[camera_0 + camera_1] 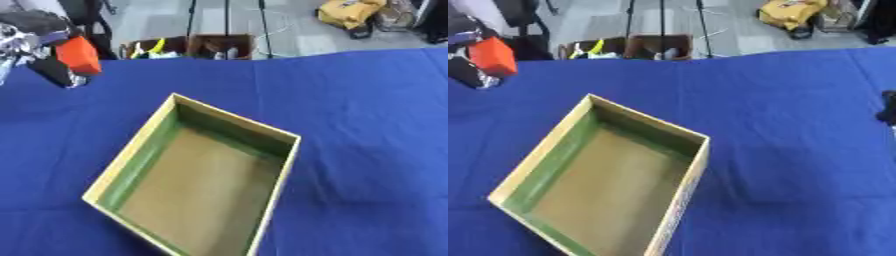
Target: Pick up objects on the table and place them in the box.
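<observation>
My left hand (39, 42) is raised at the upper left, above the blue cloth, with its fingers curled round an orange-red block (79, 55). The open cardboard box (140, 155), yellow-rimmed with green inner walls and a brown floor, lies tilted in the middle of the table, below and right of that hand, and nothing shows inside it. A small dark part of my right hand (888, 111) shows at the right edge of the right eye view; its fingers cannot be made out.
A blue cloth (367, 130) covers the whole table. Beyond the far edge stand two open brown boxes (219, 46) with small items, tripod legs (226, 15) and a yellow bag (348, 11) on the grey floor.
</observation>
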Tool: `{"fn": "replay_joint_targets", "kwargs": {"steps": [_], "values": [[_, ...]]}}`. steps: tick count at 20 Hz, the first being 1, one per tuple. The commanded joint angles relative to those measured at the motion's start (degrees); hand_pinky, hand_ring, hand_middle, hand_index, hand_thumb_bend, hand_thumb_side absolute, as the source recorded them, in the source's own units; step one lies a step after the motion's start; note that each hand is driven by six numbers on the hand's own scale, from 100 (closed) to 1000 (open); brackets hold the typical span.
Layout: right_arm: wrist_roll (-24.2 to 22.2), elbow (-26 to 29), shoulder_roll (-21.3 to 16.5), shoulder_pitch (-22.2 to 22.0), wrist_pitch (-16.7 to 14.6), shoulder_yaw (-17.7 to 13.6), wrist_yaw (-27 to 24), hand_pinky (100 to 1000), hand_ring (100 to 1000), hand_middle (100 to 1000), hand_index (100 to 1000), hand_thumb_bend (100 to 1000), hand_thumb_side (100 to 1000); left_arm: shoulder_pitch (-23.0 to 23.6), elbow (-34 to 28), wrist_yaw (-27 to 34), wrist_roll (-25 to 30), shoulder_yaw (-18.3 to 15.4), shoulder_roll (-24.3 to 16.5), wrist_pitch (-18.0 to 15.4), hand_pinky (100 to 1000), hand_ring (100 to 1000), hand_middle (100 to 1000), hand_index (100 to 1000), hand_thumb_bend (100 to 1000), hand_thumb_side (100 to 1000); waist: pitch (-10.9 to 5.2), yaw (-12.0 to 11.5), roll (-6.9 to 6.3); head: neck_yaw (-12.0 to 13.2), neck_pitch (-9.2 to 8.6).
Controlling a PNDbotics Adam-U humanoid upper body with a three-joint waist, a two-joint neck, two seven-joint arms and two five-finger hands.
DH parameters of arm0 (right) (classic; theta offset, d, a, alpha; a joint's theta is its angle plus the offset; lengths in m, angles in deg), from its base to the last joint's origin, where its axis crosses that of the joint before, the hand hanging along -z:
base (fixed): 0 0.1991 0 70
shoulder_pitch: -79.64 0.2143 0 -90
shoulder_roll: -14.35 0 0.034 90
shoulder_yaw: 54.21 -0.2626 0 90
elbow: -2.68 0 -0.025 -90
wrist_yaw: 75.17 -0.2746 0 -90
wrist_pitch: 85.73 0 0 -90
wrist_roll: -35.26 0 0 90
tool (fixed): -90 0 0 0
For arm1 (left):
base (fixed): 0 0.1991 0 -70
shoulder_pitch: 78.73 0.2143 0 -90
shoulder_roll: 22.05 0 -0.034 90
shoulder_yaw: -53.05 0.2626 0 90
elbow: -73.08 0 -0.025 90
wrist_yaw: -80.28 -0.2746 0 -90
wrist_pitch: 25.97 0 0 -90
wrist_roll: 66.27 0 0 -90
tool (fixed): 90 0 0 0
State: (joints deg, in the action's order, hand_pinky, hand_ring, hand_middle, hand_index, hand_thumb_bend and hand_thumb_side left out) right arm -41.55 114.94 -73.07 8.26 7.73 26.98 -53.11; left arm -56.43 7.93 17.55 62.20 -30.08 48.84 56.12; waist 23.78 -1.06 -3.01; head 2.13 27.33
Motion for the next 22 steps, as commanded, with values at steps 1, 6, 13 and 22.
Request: {"fn": "replay_joint_targets", "kwargs": {"steps": [1,6,13,22], "values": [[0.0,0.58,-0.34,0.25,-0.3,-0.13,-0.2,673,625,513,730,503,1000,-0.23,-6.96,3.5,2.54,1.69,-3.01,0.22,441,541,526,551,100,349,-2.25,-0.34,0.13,-0.56,0.75],[-0.11,0.71,0.1,0.26,-0.43,0.07,-0.51,673,626,514,730,499,1000,1.46,-17.05,12.21,7.06,5.46,-3.33,1.0,432,536,524,523,100,368,-3.91,-1.15,0.21,-1.75,1.78],[-0.11,0.77,0.69,0.34,-0.59,0.24,-0.87,673,626,516,730,496,1000,2.16,-25.6,24.38,11.25,9.6,-2.11,4.4,409,527,510,496,100,375,-5.97,-1.79,0.37,-4.4,3.92],[-0.54,0.91,1.07,0.74,-0.9,0.59,-1.24,675,628,518,732,499,1000,2.54,-30.35,33.39,13.38,15.26,-0.64,9.59,400,526,505,472,100,382,-6.9,-1.79,0.45,-4.58,4.19]]}}
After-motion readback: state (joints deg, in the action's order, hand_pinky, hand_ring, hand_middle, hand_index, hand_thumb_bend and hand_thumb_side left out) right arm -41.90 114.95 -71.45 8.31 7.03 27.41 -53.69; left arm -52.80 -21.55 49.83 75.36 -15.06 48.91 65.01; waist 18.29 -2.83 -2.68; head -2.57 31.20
